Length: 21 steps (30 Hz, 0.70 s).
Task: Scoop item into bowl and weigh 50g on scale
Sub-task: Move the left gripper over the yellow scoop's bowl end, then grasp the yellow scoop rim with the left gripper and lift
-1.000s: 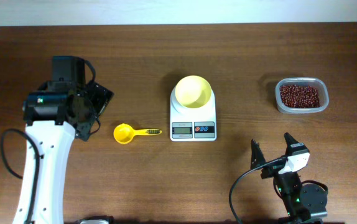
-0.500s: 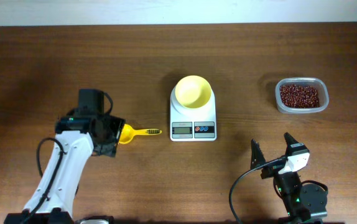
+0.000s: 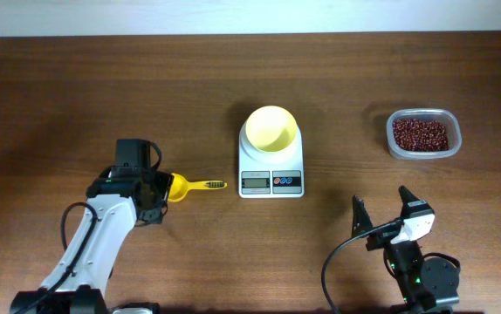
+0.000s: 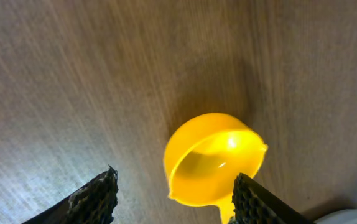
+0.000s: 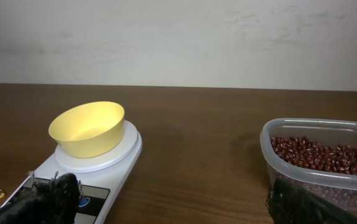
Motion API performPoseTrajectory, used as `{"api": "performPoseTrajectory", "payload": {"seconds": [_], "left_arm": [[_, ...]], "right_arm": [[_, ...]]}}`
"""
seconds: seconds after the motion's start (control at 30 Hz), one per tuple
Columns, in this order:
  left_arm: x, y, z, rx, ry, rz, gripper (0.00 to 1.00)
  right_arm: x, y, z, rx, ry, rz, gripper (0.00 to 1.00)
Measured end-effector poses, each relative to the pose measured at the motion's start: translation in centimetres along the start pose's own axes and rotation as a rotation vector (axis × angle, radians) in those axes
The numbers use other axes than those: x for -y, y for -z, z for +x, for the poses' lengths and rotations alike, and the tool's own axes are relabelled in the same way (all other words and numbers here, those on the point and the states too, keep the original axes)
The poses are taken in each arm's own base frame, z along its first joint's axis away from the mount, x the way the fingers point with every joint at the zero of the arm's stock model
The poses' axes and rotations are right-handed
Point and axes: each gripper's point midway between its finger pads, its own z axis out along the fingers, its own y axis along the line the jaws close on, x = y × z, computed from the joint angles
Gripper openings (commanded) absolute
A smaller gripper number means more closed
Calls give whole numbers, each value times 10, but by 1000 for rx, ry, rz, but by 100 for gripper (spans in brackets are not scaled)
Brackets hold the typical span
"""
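Brown wooden table (image 3: 338, 70): its far edge runs along a pale wall, and its left edge shows only at the top-left corner. You have bare wood between the white square digital scale (image 3: 271, 180) and the clear rounded plastic tub (image 3: 456, 139) at far right, and more in front of the scale.

The round pale yellow bowl (image 3: 271, 128) sits on the scale's platform. The dark red-brown beans (image 3: 421, 133) all lie in the tub, well apart from the bowl. The small yellow handled scoop (image 3: 191, 186) lies left of the scale, with its handle tip near the scale but not touching.

Your left gripper (image 4: 175, 194) is at the scoop's cup end with its fingers (image 4: 94, 196) partly spread on either side of the cup. The left finger is clear of the cup. I cannot tell whether the right finger touches it.

Your right gripper (image 3: 381, 211) is near the front edge with its jaws spread wide and nothing between them.

Change since a second ago: the left arm has come down from above onto the scoop, and its jaws have narrowed. The scoop, scale, bowl, tub and right arm are unmoved.
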Motion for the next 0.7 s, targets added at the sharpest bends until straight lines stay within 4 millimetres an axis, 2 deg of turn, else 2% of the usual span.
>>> {"api": "performPoseTrajectory", "payload": {"seconds": [0.13, 0.27, 0.5, 0.7], "left_arm": [[1, 0, -2, 8, 0, 6, 62], [1, -2, -2, 10, 3, 2, 56], [-5, -37, 6, -50, 6, -65, 53], [-3, -43, 11, -81, 7, -62, 52]], "right_arm": [[0, 0, 0, 0, 0, 0, 99], [0, 0, 0, 0, -1, 0, 99], [0, 0, 0, 0, 0, 0, 99], [0, 0, 0, 0, 0, 0, 99]]}}
